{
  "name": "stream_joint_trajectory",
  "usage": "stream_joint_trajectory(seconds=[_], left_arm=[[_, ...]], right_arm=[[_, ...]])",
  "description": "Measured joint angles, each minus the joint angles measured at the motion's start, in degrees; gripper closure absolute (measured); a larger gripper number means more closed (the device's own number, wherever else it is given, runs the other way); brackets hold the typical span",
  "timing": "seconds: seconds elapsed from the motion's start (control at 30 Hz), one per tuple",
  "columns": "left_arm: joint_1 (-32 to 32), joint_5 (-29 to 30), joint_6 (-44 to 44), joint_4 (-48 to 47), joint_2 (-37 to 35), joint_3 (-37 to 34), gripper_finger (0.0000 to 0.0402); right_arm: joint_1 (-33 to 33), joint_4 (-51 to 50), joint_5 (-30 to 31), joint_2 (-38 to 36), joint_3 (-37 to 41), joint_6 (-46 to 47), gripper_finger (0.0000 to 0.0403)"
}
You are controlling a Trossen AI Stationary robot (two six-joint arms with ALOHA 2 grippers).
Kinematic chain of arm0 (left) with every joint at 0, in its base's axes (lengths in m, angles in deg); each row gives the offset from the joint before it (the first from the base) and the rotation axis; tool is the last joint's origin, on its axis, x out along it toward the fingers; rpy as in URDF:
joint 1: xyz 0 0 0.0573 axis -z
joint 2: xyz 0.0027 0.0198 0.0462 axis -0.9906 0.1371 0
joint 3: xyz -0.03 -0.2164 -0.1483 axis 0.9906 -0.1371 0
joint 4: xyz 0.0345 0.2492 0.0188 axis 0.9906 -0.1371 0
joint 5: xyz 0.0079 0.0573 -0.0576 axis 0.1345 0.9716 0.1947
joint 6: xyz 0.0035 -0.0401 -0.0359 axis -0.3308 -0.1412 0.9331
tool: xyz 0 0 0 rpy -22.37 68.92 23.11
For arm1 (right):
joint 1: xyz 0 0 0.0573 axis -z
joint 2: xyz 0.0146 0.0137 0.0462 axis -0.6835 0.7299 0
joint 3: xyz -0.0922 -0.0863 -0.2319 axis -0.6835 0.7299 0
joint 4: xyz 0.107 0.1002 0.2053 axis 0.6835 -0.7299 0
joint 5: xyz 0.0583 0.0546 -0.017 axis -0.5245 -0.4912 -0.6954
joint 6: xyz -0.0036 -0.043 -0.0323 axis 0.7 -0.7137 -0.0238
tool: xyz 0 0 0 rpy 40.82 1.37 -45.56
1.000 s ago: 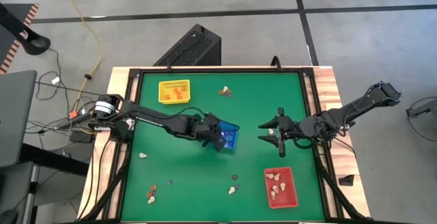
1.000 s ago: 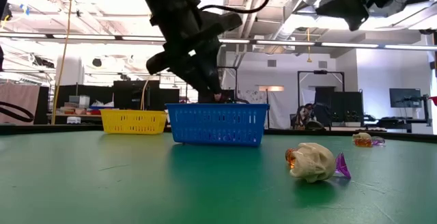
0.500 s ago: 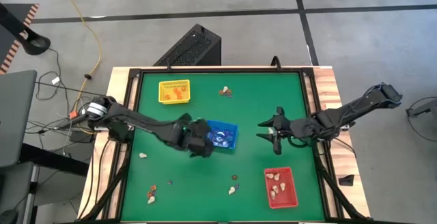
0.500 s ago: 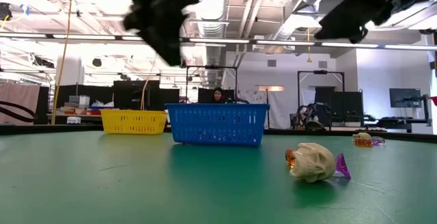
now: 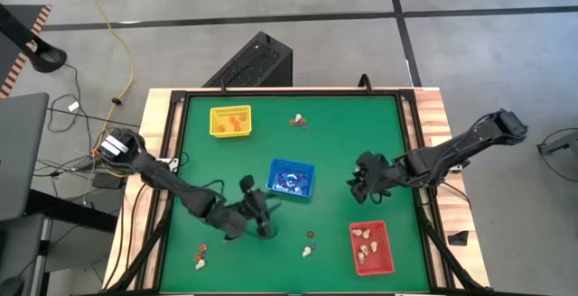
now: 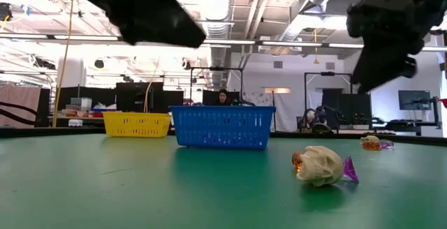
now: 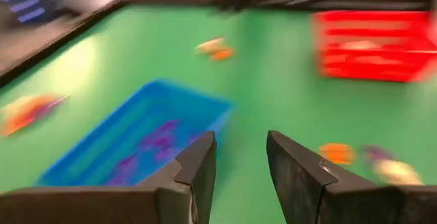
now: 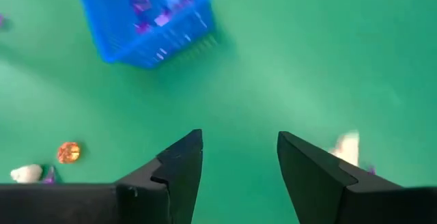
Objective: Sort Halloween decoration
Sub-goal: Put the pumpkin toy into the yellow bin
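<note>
Trinkets are lying in the blue tray mid-counter, in the yellow tray near the far left corner and the red tray near the near right corner; loose ones are sitting by the near edge. We are hovering the left gripper near-left of the blue tray, jaws parted and empty, and the right gripper beyond the red tray, jaws wide and empty.

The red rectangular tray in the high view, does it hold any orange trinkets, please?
No, the red rectangular tray holds only cream-white trinkets.
</note>
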Motion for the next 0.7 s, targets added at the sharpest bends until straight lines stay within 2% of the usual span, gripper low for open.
stream_joint_trajectory(seconds=[0.1,0.23,0.3,0.33,0.47,0.57,0.7], left_arm=[[-0.03,-9.16,-9.25,14.7,0.06,-4.51,0.0281],[-0.01,-11.99,-13.32,27.08,0.05,-8.68,0.0281],[-0.03,-12.0,-13.92,27.65,-0.69,-9.67,0.0281],[0.03,-11.96,-14.03,27.07,-1.34,-9.84,0.0281],[0.15,-11.84,-13.77,26.23,-4.73,-10.29,0.0281],[0.21,-12.11,-12.23,23.62,-6.48,-10.27,0.0281],[1.31,-12.09,-11.63,19.39,-7.55,-10.28,0.0281]], right_arm=[[2.02,-1.16,-0.26,3.22,-1.88,2.23,0.0194],[9.89,2.11,-0.23,8.55,-7.15,-6.92,0.0206],[15.33,5.83,-1.55,11.64,-9.69,-14.56,0.0211],[18.37,8.92,-4.05,13.19,-10.61,-18.29,0.0212],[30.73,23.32,-17.94,20.45,-13.32,-28.54,0.0212],[37.08,24.92,-19.14,26.64,-16.53,-31.0,0.0207],[40.78,24.98,-18.84,34.9,-21.87,-32.58,0.0203]])
